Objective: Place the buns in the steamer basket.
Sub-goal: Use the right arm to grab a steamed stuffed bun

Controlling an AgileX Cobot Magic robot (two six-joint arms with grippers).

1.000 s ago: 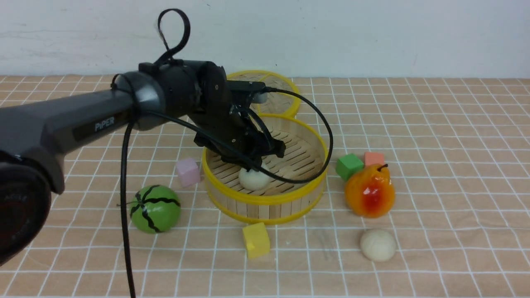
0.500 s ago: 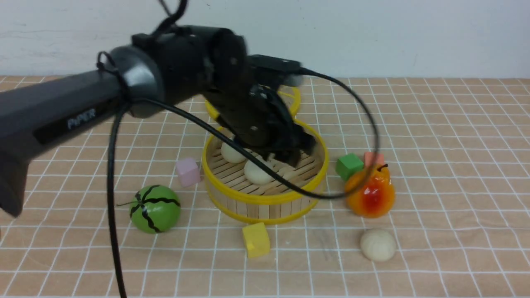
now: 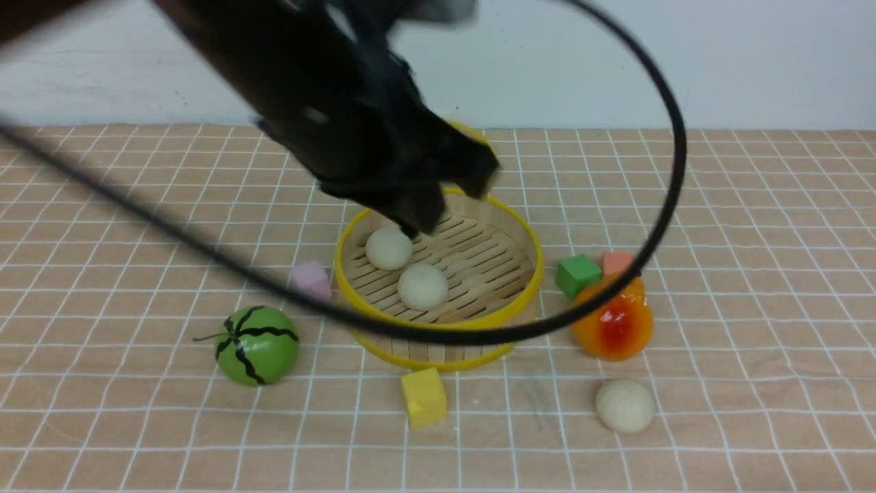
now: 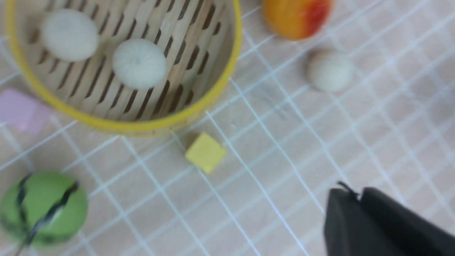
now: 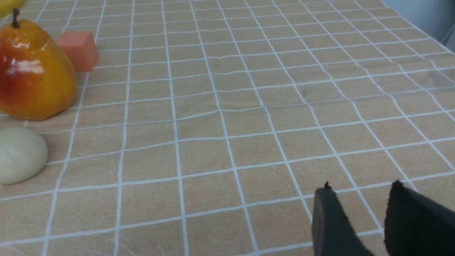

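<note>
1. Left gripper (image 4: 355,202): the jaws are closed, pad against pad, with nothing between them. It hangs in the air and touches nothing. In the front view the left arm (image 3: 342,116) is blurred and sits above the far rim of the steamer basket (image 3: 438,352).
2. Right gripper (image 5: 361,186): the jaws stand a narrow gap apart and are empty. It sits low over bare cloth, well apart from the nearest bun and the pear (image 3: 612,322).
3. Steamer basket: it stands upright near the middle of the desk (image 3: 753,274). It is round, with yellow rims and a slatted floor.
4. Buns inside: two buns (image 3: 389,248) (image 3: 423,286) rest on the slats in the basket's left half, close together with a small gap. Both are smooth, round and cream-white.
5. Bun outside: the third bun (image 3: 624,405) lies on the desk toward its near edge, right of the basket. It is just in front of the pear and not touching it.
6. Surroundings: a yellow cube (image 3: 423,396) lies just before the basket's near wall and a pink cube (image 3: 311,279) beside its left wall. A striped melon (image 3: 256,344) sits further left.
</note>
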